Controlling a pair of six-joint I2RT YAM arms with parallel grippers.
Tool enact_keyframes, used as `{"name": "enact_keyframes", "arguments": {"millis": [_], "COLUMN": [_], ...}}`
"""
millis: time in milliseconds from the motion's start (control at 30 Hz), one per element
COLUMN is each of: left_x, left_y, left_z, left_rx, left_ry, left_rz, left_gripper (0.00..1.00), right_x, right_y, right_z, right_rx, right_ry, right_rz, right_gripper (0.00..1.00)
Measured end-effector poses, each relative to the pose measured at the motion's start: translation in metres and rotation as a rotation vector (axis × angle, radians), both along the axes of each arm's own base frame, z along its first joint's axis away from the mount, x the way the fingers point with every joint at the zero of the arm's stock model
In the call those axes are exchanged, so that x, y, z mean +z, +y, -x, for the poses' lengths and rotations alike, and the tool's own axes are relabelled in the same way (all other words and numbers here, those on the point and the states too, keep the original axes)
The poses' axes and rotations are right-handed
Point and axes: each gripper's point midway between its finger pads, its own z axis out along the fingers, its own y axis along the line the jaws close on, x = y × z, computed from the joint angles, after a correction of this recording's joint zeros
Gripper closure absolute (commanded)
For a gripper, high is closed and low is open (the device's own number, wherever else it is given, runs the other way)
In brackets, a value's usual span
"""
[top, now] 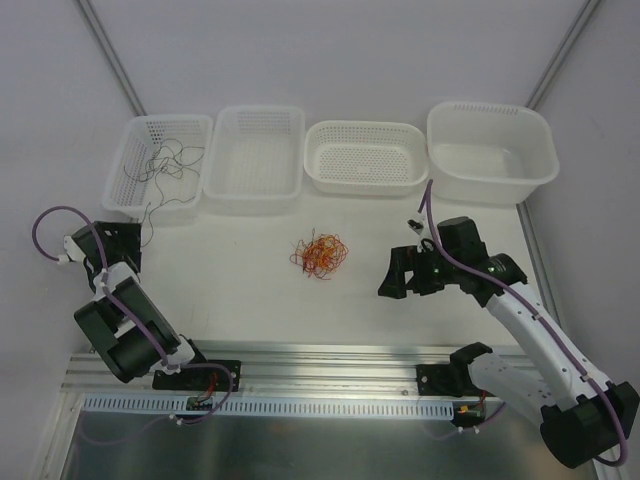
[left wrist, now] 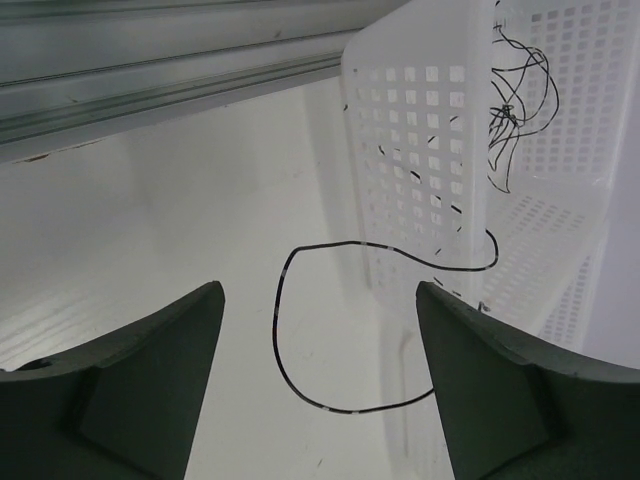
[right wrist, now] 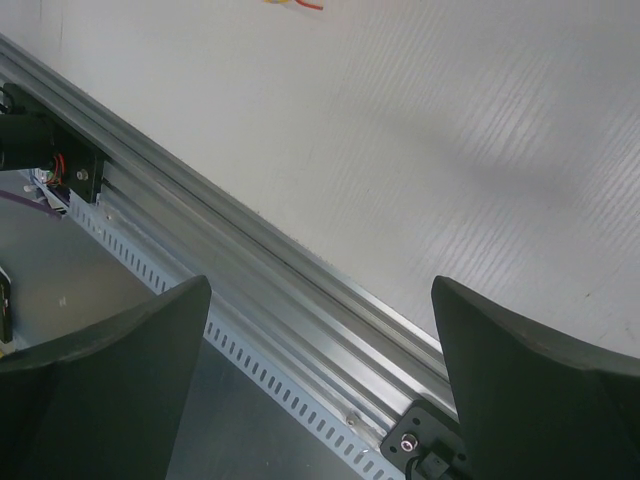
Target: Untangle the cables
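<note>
A dark grey cable (top: 165, 160) lies in the leftmost white basket (top: 120, 195), and its tail hangs over the near wall onto the table. In the left wrist view that tail forms a loop (left wrist: 279, 330) on the table between the fingers of my left gripper (left wrist: 318, 292), which is open and not touching it. A tangle of orange-yellow and red cables (top: 318, 255) lies mid-table. My right gripper (top: 393, 284) stands to the right of the tangle. It is open and empty (right wrist: 318, 290), facing the table's near rail.
Three more white baskets (top: 254, 195) (top: 362, 180) (top: 490, 185) stand in a row at the back, all without cables. An aluminium rail (top: 330, 355) runs along the near edge. The perforated basket wall (left wrist: 420, 150) stands just behind my left gripper.
</note>
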Motion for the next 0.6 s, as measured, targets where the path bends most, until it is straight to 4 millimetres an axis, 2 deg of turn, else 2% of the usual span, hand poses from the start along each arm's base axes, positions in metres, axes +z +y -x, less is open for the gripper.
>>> {"name": "enact_keyframes", "arguments": {"millis": [100, 133, 200, 233, 333, 367, 433, 600], "left_x": [-0.004, -0.006, -0.010, -0.012, -0.013, -0.011, -0.009, 0.010], "left_y": [0.004, 0.004, 0.004, 0.003, 0.001, 0.001, 0.001, -0.002], "left_z": [-0.007, -0.009, -0.013, -0.014, -0.016, -0.017, -0.019, -0.018], "left_rx": [-0.001, 0.000, -0.005, -0.008, -0.016, -0.019, -0.023, -0.036], "left_ry": [-0.019, -0.024, -0.030, -0.032, -0.044, -0.050, -0.060, -0.097], "left_rz": [0.008, 0.014, 0.031, 0.036, 0.054, 0.055, 0.052, 0.022], "left_gripper": [0.33, 0.44, 0.55, 0.69, 0.85, 0.95, 1.00, 1.00], "right_x": [0.003, 0.004, 0.004, 0.004, 0.005, 0.005, 0.005, 0.006], "right_y": [0.000, -0.001, -0.002, -0.003, -0.005, -0.005, -0.005, -0.007], "right_z": [-0.002, -0.001, -0.001, -0.001, -0.001, -0.001, -0.001, 0.002], "right_rx": [-0.004, -0.005, -0.008, -0.011, -0.018, -0.020, -0.025, -0.031], "right_ry": [-0.008, -0.007, -0.003, -0.001, -0.003, -0.003, 0.000, 0.005], "right_rz": [0.002, 0.004, 0.011, 0.015, 0.025, 0.025, 0.027, 0.030], "right_gripper": [0.03, 0.03, 0.03, 0.03, 0.02, 0.02, 0.02, 0.02]}}
